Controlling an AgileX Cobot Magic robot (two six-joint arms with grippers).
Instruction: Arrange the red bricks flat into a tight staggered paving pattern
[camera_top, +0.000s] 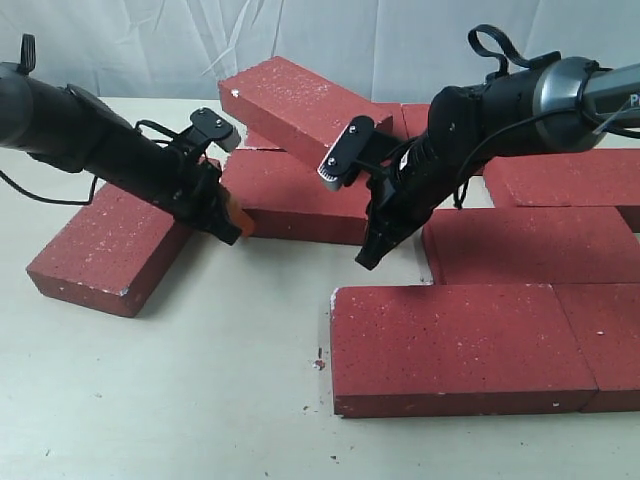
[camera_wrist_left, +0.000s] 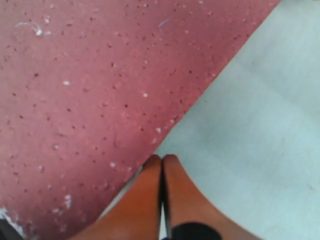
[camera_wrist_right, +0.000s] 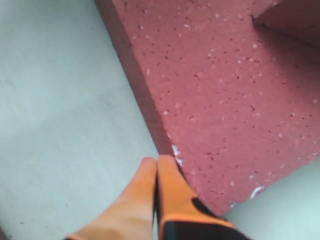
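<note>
Several red bricks lie on the pale table (camera_top: 200, 400). The middle brick (camera_top: 290, 195) lies flat with another brick (camera_top: 300, 100) leaning tilted on its back edge. My left gripper (camera_top: 235, 232) is shut and empty, its orange fingertips (camera_wrist_left: 152, 162) at the middle brick's (camera_wrist_left: 90, 90) left front edge. My right gripper (camera_top: 365, 258) is also shut and empty, fingertips (camera_wrist_right: 167, 162) touching the front right corner of that same brick (camera_wrist_right: 225, 100), with the leaning brick (camera_wrist_right: 290, 20) behind. A single brick (camera_top: 110, 250) lies slanted at the left.
To the right, bricks lie flat in rows: two in front (camera_top: 450, 345) (camera_top: 610, 340), one behind them (camera_top: 530, 245), another farther back (camera_top: 570, 180). Bare table surface runs between the left brick and the front row. A white cloth backdrop hangs behind.
</note>
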